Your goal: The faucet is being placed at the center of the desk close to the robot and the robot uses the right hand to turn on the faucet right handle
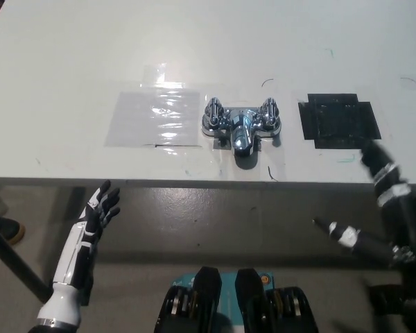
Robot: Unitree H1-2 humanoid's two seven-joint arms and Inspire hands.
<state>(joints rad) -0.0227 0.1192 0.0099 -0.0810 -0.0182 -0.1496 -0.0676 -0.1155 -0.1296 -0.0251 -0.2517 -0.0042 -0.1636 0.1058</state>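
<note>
A chrome faucet [241, 125] stands on the white desk [69, 69], near its front edge at the middle. Its spout [244, 141] points toward me. The faucet's left handle [213, 114] and right handle [270, 114] are both untouched. My black right hand [388, 184] hovers at the desk's front edge, well to the right of the right handle and lower in the picture; its fingers are spread and hold nothing, and it looks slightly blurred. My white left hand [99, 210] rests open below the desk edge at the lower left.
A shiny clear-tape patch [154, 118] lies left of the faucet. A black square patch [340, 119] lies to its right, just above my right hand. The desk's front edge [194, 182] runs across the picture. A dark shoe [5, 229] and a table leg [14, 267] show at the far left.
</note>
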